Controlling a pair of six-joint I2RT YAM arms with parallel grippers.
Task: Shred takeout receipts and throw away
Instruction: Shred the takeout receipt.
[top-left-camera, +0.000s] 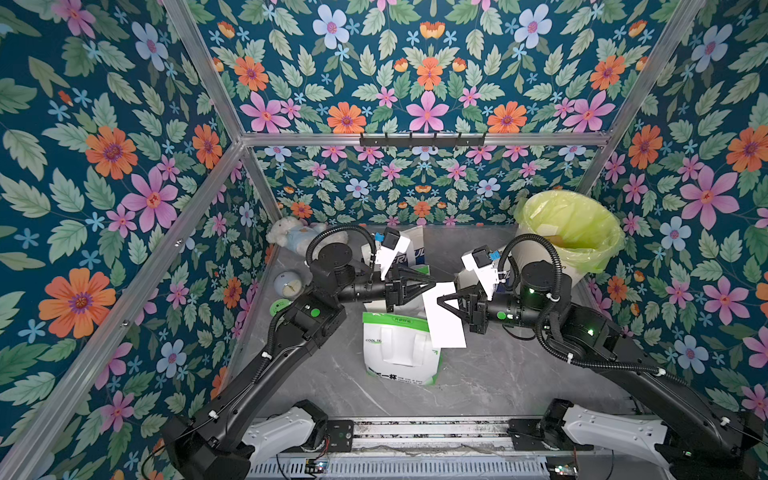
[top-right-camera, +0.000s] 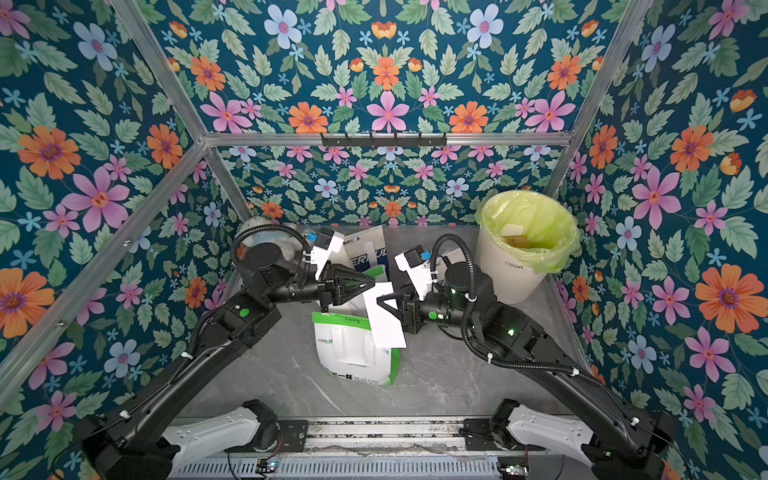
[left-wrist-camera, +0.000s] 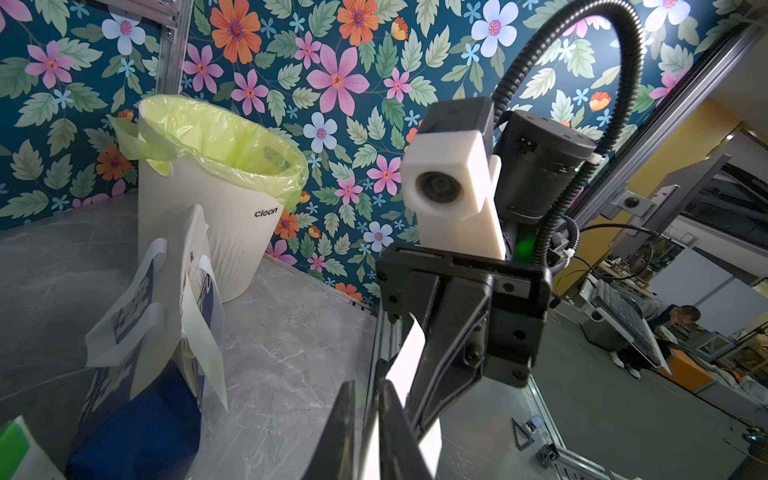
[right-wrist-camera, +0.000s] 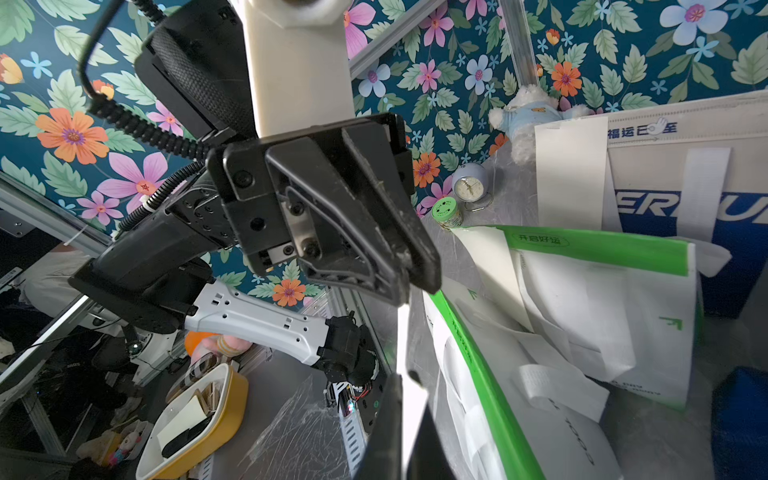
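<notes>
One takeout receipt (top-left-camera: 448, 320), a plain white sheet, hangs in the air over the green-and-white paper bag (top-left-camera: 397, 357). My left gripper (top-left-camera: 433, 285) is closing on its upper corner; in the left wrist view the receipt (left-wrist-camera: 409, 357) runs between the nearly touching fingers (left-wrist-camera: 340, 432). My right gripper (top-left-camera: 441, 300) is shut on the same sheet's right edge, just below and tip to tip with the left one. In the right wrist view the receipt (right-wrist-camera: 405, 353) runs between the jaws. Another white sheet (right-wrist-camera: 571, 174) stands in the blue-and-white bag (right-wrist-camera: 681, 174).
A white bin (top-left-camera: 569, 232) with a yellow-green liner stands at the back right, with paper scraps inside. At the back left are a plush toy (top-left-camera: 291, 235), a small clock (top-left-camera: 289, 284) and a green-lidded jar (top-left-camera: 277, 307). The blue-and-white bag (top-left-camera: 409, 249) stands behind the grippers.
</notes>
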